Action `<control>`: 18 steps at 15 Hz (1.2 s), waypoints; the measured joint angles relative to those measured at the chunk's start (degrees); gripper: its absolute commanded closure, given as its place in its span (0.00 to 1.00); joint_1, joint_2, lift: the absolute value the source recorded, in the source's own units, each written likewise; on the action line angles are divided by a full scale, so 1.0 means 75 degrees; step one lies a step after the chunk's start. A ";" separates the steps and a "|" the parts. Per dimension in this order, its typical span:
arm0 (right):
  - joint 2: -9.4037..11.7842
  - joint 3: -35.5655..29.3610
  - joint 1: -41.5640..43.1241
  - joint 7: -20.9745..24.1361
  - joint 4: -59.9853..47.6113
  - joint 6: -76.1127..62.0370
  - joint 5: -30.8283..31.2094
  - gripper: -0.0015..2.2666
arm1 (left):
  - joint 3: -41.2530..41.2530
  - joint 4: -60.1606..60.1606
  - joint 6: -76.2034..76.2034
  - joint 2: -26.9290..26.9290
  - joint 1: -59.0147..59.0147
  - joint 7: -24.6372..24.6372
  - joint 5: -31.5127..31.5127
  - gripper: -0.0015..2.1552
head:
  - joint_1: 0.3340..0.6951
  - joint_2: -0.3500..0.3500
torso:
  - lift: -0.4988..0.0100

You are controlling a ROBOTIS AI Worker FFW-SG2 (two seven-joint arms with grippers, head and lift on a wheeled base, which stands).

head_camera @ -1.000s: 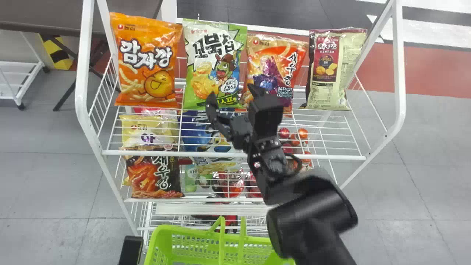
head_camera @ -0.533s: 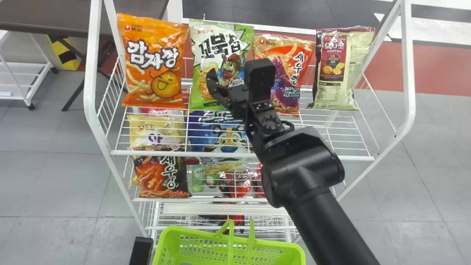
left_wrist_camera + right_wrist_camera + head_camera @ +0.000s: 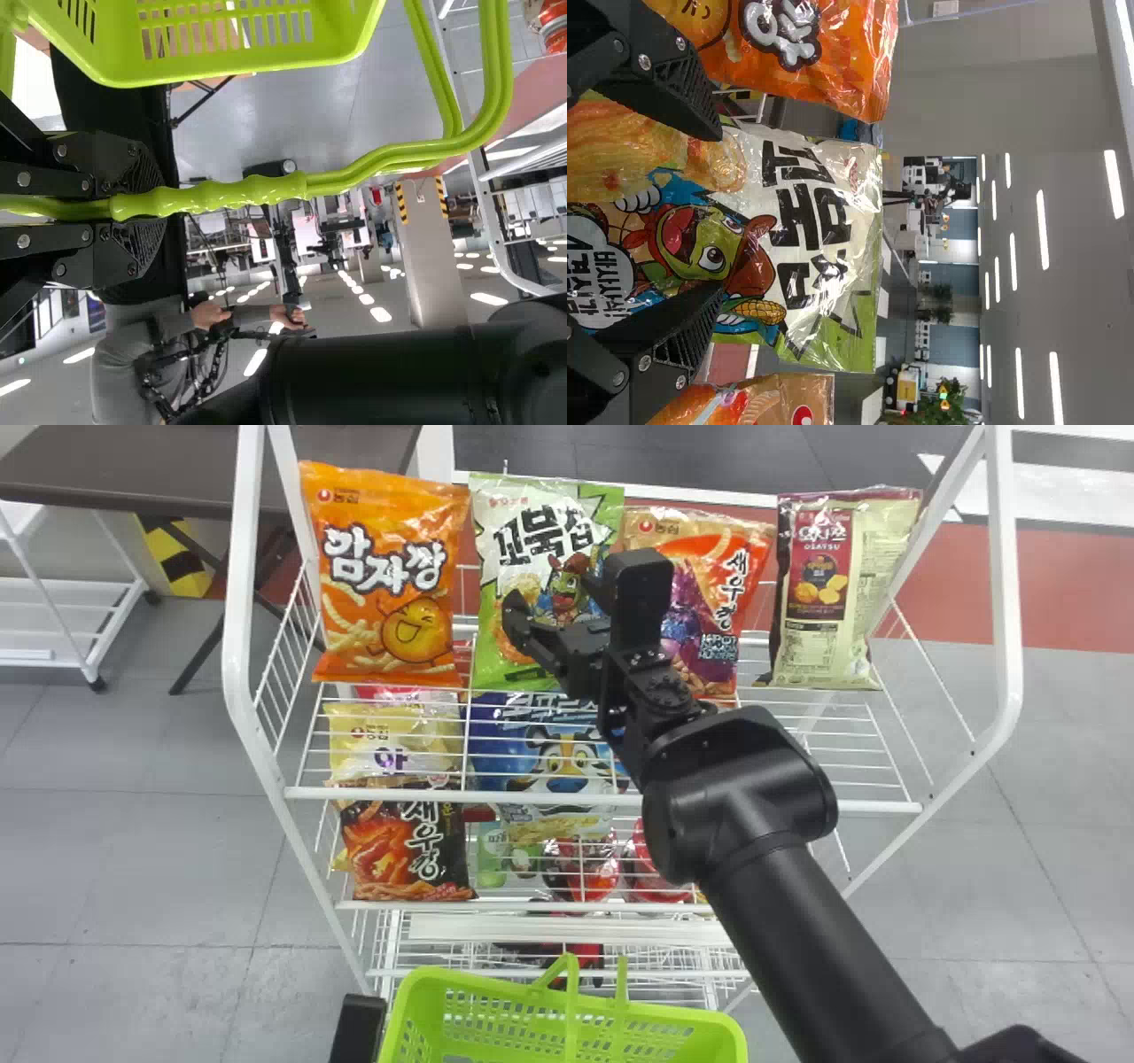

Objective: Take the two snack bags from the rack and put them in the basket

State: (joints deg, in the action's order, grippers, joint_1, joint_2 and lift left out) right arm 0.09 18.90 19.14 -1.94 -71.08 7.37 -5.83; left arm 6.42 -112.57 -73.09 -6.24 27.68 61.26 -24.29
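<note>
Snack bag (image 3: 802, 208), the green-and-white one, stands on the rack (image 3: 859, 807), straight ahead of the right gripper (image 3: 716, 211), the nearer one, its jaws wide across the front. I'd guess it closes in crosswise. The bag's long axis runs upright, top end up, printed face to the robot. The left gripper (image 3: 146, 207) grips the basket handle (image 3: 257, 190).
</note>
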 measured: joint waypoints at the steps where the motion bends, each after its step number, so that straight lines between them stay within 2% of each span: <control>1: 0.0000 0.0002 0.0058 -0.0011 0.0014 0.0251 0.0040 0.36 | 0.0000 0.0026 0.0006 0.0002 -0.0003 0.0011 -0.0005 0.99 | 1.00 0.36 | 0.96; 4: -0.0001 0.0011 0.0159 -0.0101 0.0020 0.1039 0.0174 0.86 | 0.0000 0.0070 0.0032 0.0011 -0.0014 0.0035 -0.0015 0.99 | 1.00 0.36 | 0.96; 5: -0.0001 0.0011 0.0155 -0.0123 0.0021 0.1157 0.0212 0.99 | 0.0000 0.0080 0.0041 0.0012 -0.0014 0.0041 -0.0018 0.99 | 1.00 0.36 | 0.96; 18: -0.0001 -0.0285 -0.0637 0.0763 -0.0998 0.0662 0.0335 0.99 | 0.0023 0.0059 0.0047 0.0011 0.0018 0.0046 -0.0009 0.99 | 1.00 0.29 | 0.96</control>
State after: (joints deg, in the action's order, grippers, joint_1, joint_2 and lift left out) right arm 0.09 16.77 14.36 3.78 -78.57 12.33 -3.32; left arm 6.59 -112.13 -72.73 -6.16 27.82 61.61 -24.35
